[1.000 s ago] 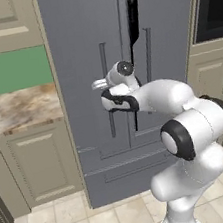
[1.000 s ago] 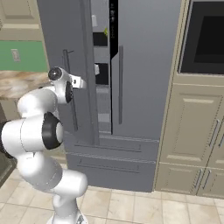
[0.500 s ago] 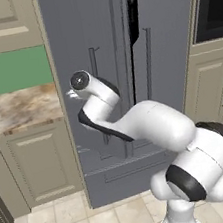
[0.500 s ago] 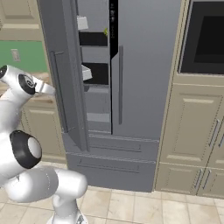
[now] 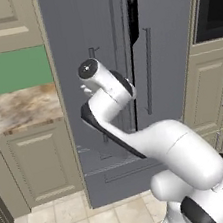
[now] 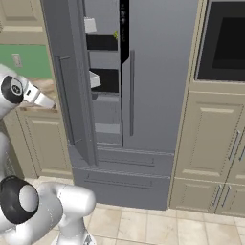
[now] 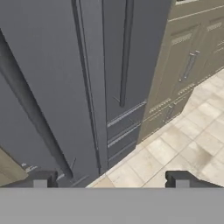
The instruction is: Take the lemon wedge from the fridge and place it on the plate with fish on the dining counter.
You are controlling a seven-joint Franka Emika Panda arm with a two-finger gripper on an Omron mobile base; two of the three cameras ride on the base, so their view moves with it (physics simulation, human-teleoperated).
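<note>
Two dark fingertips stand wide apart at the bottom of my hand view, so the gripper [image 7: 110, 179] is open with nothing between its jaws. It looks along the edge of the fridge's [image 6: 158, 72] swung-out left door [image 6: 67, 81]. Through the gap I see white bins [image 6: 91, 25] on dark shelves and a tiny yellow-green speck, perhaps the lemon wedge [image 6: 116, 34], high up inside.

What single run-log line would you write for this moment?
stage: fridge left door swung open | tool: open, holding nothing, off the handle | lemon wedge: on upper shelf, not yet taken
</note>
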